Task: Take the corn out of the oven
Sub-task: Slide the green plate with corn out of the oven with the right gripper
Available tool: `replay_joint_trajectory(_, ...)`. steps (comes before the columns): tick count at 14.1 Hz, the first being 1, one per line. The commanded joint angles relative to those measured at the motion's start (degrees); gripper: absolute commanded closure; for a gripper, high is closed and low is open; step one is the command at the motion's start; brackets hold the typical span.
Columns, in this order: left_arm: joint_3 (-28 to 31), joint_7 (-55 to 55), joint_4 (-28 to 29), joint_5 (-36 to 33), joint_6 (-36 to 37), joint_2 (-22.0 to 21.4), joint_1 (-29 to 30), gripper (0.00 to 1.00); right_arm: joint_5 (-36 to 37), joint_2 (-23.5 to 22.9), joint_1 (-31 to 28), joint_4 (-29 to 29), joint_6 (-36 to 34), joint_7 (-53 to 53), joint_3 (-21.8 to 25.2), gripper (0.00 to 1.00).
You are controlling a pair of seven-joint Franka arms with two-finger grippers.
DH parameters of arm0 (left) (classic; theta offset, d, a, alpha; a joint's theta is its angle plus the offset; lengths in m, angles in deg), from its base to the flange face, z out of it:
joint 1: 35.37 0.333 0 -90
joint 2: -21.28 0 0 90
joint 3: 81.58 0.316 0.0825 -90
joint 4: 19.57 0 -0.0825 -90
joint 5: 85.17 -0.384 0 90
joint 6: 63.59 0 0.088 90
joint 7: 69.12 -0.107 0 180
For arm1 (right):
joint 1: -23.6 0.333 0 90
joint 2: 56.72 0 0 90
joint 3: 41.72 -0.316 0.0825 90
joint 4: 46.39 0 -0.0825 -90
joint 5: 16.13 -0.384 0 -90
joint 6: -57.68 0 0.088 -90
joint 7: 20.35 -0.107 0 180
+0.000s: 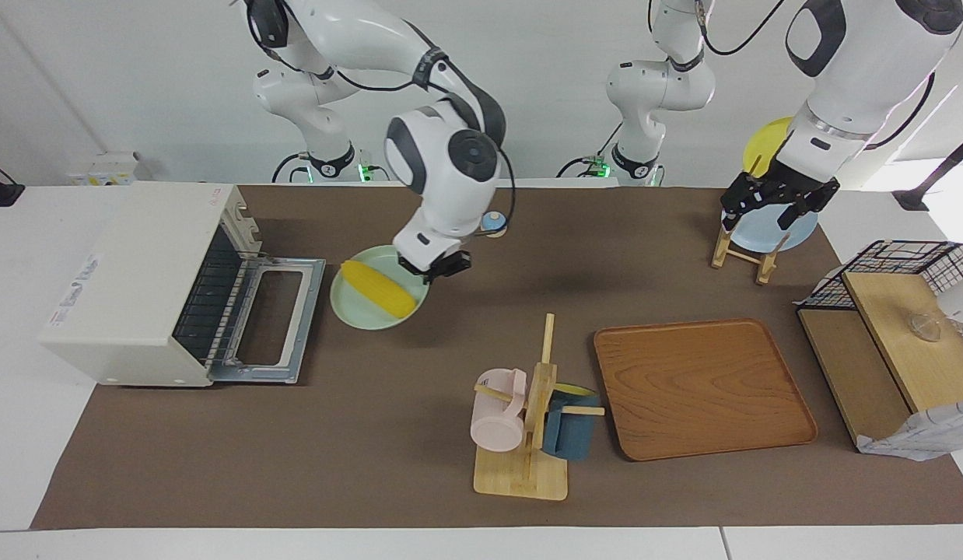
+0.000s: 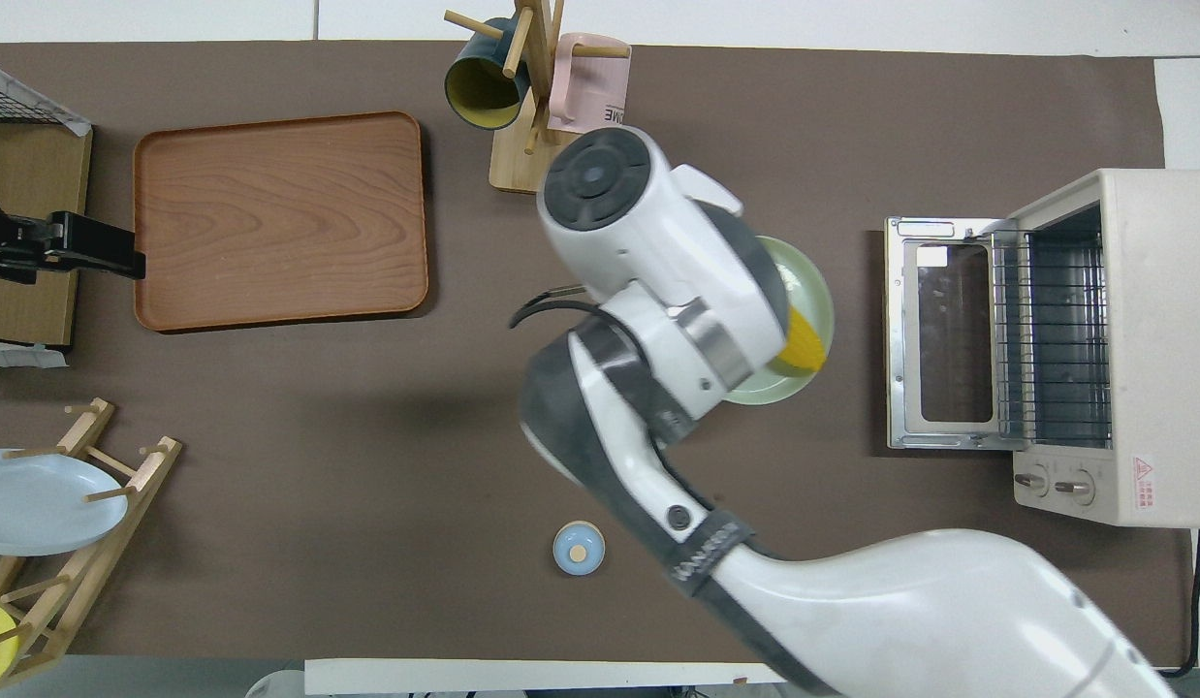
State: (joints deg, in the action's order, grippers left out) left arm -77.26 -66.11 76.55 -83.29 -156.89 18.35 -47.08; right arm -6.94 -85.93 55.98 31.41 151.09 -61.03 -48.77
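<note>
While right tool (image 1: pixel 433 270) grips corn (image 1: pixel 376 288) plate (image 1: pixel 355 312), red warning label (image 2: pixel 1142 468) marks oven (image 1: pixel 131 281).

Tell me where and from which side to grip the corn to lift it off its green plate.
Grip the corn at its thick middle, coming straight down from above with the fingers across its width. It lies flat on the green plate with its long sides exposed, and the right end effector is shut on the plate's rim at one end.
</note>
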Motion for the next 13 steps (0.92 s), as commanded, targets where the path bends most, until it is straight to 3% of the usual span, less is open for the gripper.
replay_joint_trajectory(1,-0.1,-1.0,-1.2,0.9,0.7,0.6,0.6,0.0,-2.4,-12.6,5.0,-14.9,0.2,-9.4,-0.2,1.0)
replay_joint_trajectory(6,-0.1,-1.0,-1.2,0.9,0.7,0.6,0.6,0.0,-2.6,-18.1,9.8,-14.6,10.2,-17.7,-0.2,0.94)
replay_joint_trajectory(7,-0.1,-1.0,-1.2,0.9,0.6,0.6,0.6,0.0,-2.7,-18.4,9.8,-14.6,10.9,-19.0,-0.2,0.85)
replay_joint_trajectory(8,0.0,-0.9,-1.2,0.9,0.3,0.6,0.6,0.0,-3.0,-18.4,9.4,-14.8,10.0,-19.2,-0.2,0.67)
replay_joint_trajectory(10,0.0,-1.0,-1.2,0.9,0.3,0.6,0.8,0.0,-2.8,-17.3,9.1,-15.0,9.4,-19.2,-0.1,0.0)
replay_joint_trajectory(13,0.0,0.3,-1.1,0.8,0.7,0.6,2.3,0.0,-2.7,-10.6,2.7,-14.6,6.1,-16.5,0.4,0.0)
